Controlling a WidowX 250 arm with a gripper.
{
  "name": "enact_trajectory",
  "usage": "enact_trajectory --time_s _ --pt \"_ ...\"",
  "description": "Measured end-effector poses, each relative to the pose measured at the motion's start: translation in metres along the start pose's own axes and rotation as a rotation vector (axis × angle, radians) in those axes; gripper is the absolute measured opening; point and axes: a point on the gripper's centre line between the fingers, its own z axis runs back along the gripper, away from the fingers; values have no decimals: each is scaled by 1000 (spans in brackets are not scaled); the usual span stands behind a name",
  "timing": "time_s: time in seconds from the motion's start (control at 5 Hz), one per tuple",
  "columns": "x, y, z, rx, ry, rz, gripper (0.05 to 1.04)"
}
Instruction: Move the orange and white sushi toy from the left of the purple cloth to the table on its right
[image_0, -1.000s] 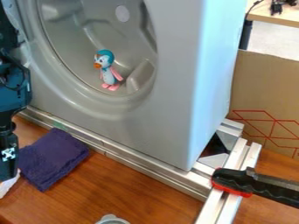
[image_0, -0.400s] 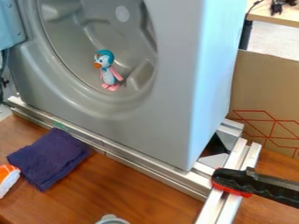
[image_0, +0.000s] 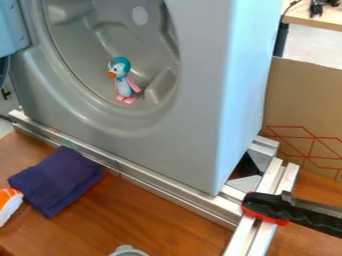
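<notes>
the penguin figure (image_0: 123, 82) stands upright inside the round recess (image_0: 83, 52) of the grey housing (image_0: 194, 145); the purple cloth (image_0: 57, 180) lies outside on the tabletop (image_0: 157, 220), close along the metal rail (image_0: 157, 183), with the orange-and-white object (image_0: 7, 204) just beside. the recess is open at the front. i cannot tell whether the tool is released or clenched.
</notes>
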Motion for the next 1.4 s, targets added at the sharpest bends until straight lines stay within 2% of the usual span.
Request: enact_trajectory --time_s 0.2,0.6,1.0,1.4 --pt "9 8 -4 -16 -50 62 1000" --pt "19 15 -24 -34 -84 105 1000" --pt "31 18 -50 -85 -62 131 1000" --pt "41 19 -74 -91 -12 107 1000"
